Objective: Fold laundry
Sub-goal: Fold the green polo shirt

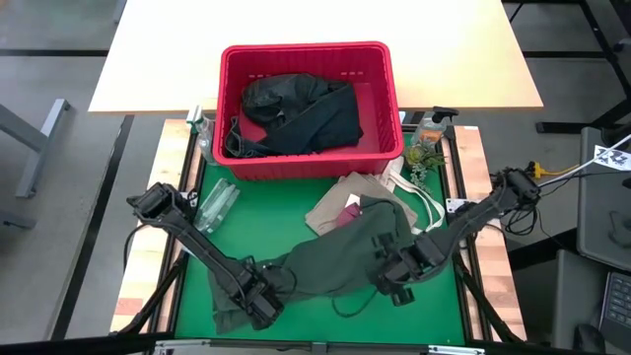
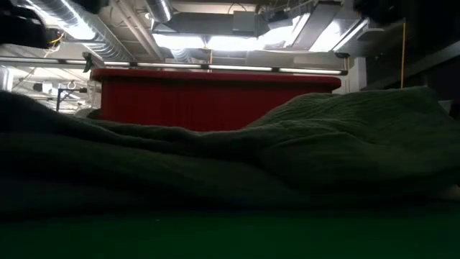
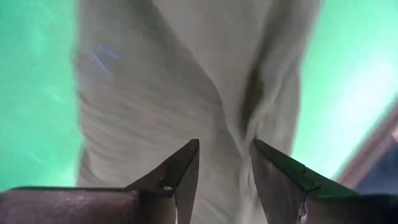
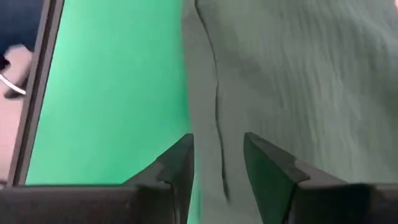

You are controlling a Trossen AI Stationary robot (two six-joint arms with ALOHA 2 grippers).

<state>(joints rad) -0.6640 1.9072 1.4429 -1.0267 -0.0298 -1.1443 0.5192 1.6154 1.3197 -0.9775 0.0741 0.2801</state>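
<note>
The olive-green shirt (image 1: 335, 261) lies crumpled on the green mat (image 1: 266, 222) near the table's front edge, and it fills the low view (image 2: 323, 137). My left gripper (image 1: 261, 301) points down over the shirt's left end (image 3: 186, 81), open, its fingertips (image 3: 186, 165) on either side of a crease. My right gripper (image 1: 394, 281) stands open over the shirt's right edge (image 4: 298, 74). A tan top (image 1: 340, 197) and a maroon piece (image 1: 347, 217) lie partly under the shirt's far side. Black garments (image 1: 296, 113) lie in the red basket (image 1: 306, 47). My left gripper has a crease of the shirt (image 3: 239, 130) between its parted fingers; whether they touch the cloth I cannot tell. My right gripper has the shirt's edge seam (image 4: 217, 143) between its parted fingers; whether they touch it I cannot tell.
The red basket stands at the mat's far edge (image 2: 215, 101). A clear plastic bottle (image 1: 215, 204) lies at the mat's left side. A spray bottle (image 1: 432, 123) and a small plant (image 1: 422, 156) stand at the far right corner. Wooden rails frame the mat.
</note>
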